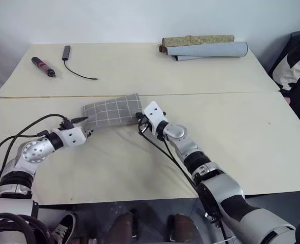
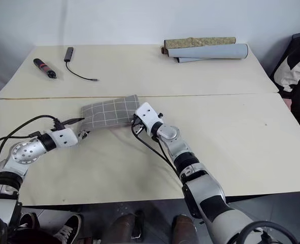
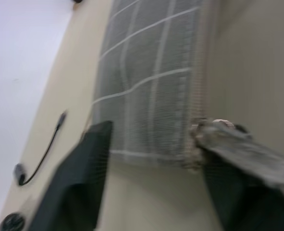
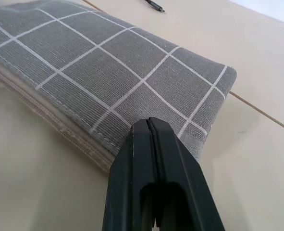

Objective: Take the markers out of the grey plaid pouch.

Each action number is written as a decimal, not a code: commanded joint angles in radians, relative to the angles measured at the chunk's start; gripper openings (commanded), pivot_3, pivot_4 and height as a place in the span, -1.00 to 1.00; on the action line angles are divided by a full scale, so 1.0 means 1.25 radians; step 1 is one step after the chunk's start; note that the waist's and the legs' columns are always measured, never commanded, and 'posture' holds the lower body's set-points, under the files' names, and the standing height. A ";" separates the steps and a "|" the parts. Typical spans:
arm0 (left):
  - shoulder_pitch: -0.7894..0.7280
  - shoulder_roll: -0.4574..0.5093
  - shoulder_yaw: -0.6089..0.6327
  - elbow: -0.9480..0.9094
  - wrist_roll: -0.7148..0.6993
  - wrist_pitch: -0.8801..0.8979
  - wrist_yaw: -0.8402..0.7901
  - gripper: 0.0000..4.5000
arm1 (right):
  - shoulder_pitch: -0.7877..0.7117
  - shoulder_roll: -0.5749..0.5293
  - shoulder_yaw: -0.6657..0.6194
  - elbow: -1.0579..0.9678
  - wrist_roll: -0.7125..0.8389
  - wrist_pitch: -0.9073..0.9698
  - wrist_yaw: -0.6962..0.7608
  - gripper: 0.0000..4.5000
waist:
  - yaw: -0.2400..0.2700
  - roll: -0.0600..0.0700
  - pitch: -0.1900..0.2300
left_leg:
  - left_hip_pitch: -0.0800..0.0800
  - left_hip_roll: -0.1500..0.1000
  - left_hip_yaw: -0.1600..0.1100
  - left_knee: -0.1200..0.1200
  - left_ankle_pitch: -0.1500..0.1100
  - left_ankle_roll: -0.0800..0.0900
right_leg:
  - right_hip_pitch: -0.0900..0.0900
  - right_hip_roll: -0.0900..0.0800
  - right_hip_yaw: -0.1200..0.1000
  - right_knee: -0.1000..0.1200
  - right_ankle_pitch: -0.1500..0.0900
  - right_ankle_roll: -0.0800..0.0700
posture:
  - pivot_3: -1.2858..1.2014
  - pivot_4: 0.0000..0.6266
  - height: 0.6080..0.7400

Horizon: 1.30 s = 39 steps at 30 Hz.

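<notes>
A dark red-banded pen-like item (image 1: 43, 66) and a black cable (image 1: 77, 71) are seen at the far left of the counter (image 1: 241, 147). The left tool (image 1: 89, 133) is set at the pouch's left end, its fingers (image 3: 79, 178) parted to either side of that end; whether the fabric is gripped cannot be told. The grey plaid pouch (image 1: 113, 111) lies flat near the counter's middle, its long axis running left to right and rising slightly toward the right. The right tool (image 4: 154, 144) is clenched, empty, its tip resting against the pouch's right end. Rolled mats (image 1: 205, 47) lie at the far right.
</notes>
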 commanded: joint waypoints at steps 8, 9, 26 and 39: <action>0.055 -0.041 0.034 -0.044 -0.161 0.069 -0.158 -0.73 | 0.020 -0.012 -0.012 -0.092 0.033 0.006 0.057 -0.92 | -0.004 0.000 0.000 | 0.000 0.000 0.000 0.000 0.000 0.000 | 0.000 0.000 0.000 0.000 0.000 0.000 | 0.03 -0.52 1.00; 0.066 -0.051 0.043 -0.076 -0.190 0.099 -0.177 -0.73 | 0.032 -0.019 -0.014 -0.128 0.048 0.012 0.084 -0.82 | -0.004 0.000 0.000 | 0.000 0.000 0.000 0.000 0.000 0.000 | 0.000 0.000 0.000 0.000 0.000 0.000 | 0.03 -0.52 1.00; 0.239 -0.075 0.063 -0.743 -0.300 0.636 -0.255 -0.73 | 0.193 -0.368 0.133 -0.537 -0.131 -0.211 0.263 0.04 | -0.002 0.000 0.000 | -0.001 0.002 0.003 0.003 -0.001 0.001 | 0.000 0.000 0.000 -0.003 0.000 0.000 | 0.03 -0.52 1.00; 0.263 -0.078 0.083 -0.858 -0.339 0.752 -0.289 -0.73 | 0.153 -0.384 0.153 -0.451 -0.261 -0.267 0.135 -0.04 | 0.001 0.000 0.000 | -0.001 0.002 0.003 0.003 -0.001 0.001 | 0.002 0.001 0.000 -0.007 0.000 0.000 | 0.03 -0.52 1.00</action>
